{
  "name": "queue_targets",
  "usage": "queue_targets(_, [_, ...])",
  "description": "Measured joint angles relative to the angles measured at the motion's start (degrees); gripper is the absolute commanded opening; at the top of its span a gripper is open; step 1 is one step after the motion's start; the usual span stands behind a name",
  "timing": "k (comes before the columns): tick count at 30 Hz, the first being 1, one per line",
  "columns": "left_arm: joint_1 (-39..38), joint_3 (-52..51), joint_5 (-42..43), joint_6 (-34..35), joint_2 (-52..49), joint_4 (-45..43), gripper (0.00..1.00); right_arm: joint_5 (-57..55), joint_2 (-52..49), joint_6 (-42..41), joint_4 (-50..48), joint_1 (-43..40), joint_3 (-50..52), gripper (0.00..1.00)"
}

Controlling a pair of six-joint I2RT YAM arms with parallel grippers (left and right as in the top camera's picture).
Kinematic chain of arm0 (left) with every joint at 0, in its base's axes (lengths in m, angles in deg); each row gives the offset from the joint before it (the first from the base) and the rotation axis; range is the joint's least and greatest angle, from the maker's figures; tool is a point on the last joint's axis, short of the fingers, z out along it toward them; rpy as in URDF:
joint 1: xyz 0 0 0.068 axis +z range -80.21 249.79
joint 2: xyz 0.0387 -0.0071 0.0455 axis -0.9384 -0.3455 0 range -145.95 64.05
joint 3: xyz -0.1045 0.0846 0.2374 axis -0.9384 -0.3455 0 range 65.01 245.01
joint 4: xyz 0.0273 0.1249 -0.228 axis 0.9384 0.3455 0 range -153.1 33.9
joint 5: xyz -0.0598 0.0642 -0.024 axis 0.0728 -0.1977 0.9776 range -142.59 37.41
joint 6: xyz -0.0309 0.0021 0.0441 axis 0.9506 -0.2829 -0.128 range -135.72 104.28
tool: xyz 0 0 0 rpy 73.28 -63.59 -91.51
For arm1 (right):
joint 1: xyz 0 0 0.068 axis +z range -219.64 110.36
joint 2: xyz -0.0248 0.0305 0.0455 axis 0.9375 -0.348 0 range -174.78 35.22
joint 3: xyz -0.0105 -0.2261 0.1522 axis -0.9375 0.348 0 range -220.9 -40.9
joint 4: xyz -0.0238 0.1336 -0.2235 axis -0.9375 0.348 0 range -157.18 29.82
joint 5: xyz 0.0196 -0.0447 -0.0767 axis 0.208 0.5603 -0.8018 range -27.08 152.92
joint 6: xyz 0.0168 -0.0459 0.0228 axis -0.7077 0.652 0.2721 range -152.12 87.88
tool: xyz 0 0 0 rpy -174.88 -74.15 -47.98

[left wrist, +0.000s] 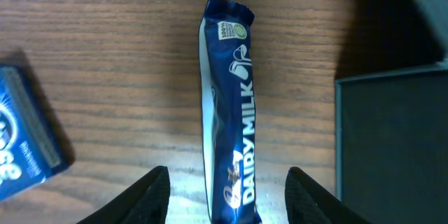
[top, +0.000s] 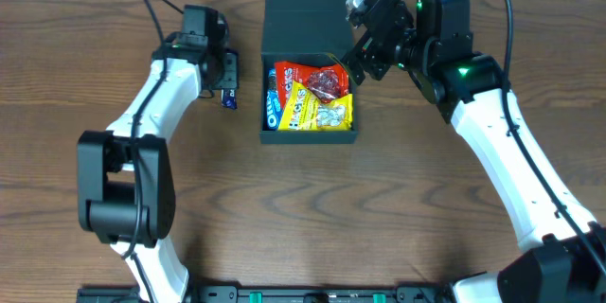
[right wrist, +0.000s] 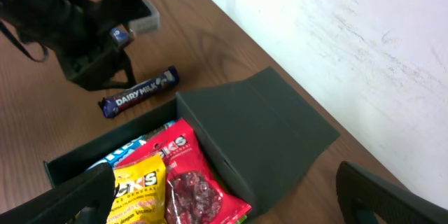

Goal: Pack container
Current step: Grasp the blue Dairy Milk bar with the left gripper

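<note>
Trouble looks likeliest at the left claw [left wrist: 227,189], spread with the bar [left wrist: 227,98] running out ahead from between its fingers [left wrist: 150,196]: a pinch that far off-centre could let the bar swing or slip on the way over. The box [top: 310,137] sits open just to that claw's right, packets [top: 312,99] already inside. The right claw [top: 358,57], also spread wide, hovers over its far corner, so they might collide.

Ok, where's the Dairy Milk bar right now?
Overhead, the Dairy Milk bar lies on the table just left of the container, under the left gripper, whose open fingers straddle it.
</note>
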Motion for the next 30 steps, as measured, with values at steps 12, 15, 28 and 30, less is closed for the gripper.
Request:
queue_targets(12, [0.0,0.0,-1.7,-0.7,-5.5,-2.6,0.58,0.0,0.0,0.0,0.1,0.0,0.0,0.99])
queue_targets(15, [0.0,0.0,-1.7,-0.7,-5.9,-2.8,0.58,0.0,0.0,0.0,0.1,0.0,0.0,0.99])
queue_targets(28, [0.0,0.0,-1.9,-1.2,-8.3,-3.0,0.34,0.1,0.0,0.0,0.2,0.0,0.0,0.99])
queue_targets(30, [0.0,0.0,-2.0,-0.8,-8.3,-2.9,0.27,0.1,0.0,0.0,0.2,0.0,0.0,0.99])
